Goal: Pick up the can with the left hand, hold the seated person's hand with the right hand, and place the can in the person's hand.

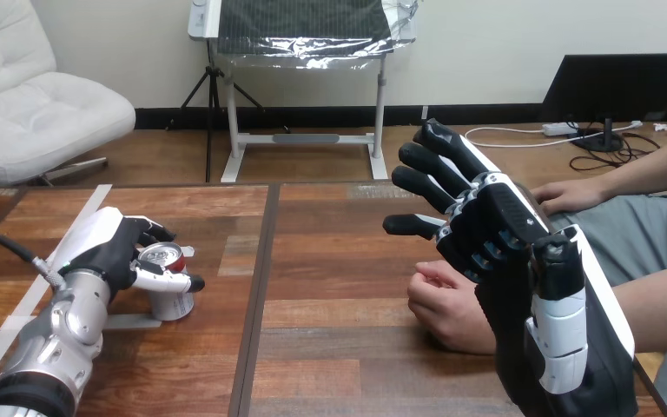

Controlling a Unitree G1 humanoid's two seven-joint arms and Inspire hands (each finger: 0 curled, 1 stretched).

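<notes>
Although the left hand (113, 252) is wrapped round the can (161, 257) at the lower left of the frame, fingers curled behind it and thumb across its front, the can looks to be standing on the wooden table (339, 261), so I judge it gripped but not yet lifted. The right hand (504, 226) is right of centre, raised above the tabletop with its fingers straight and spread, pointing toward the upper left; it clasps nothing. Just below and left of it, the person's lower hand (447, 304) rests on the table in a loose curl, its right side hidden behind the robot's right hand. Whether the two touch cannot be told, and no robot finger is seen curled round it. The person's upper hand (569, 195) lies at the right of the frame, above the robot's right hand, apart from the can. The can and the person's lower hand are well apart, with a wide stretch of bare table between them. By my reading only the first step is under way. Lifting the can, taking hold of the person's hand with the right hand, carrying the can across to the right and setting it in that hand are all left to do. The person's hand would likely need to open to receive it.
</notes>
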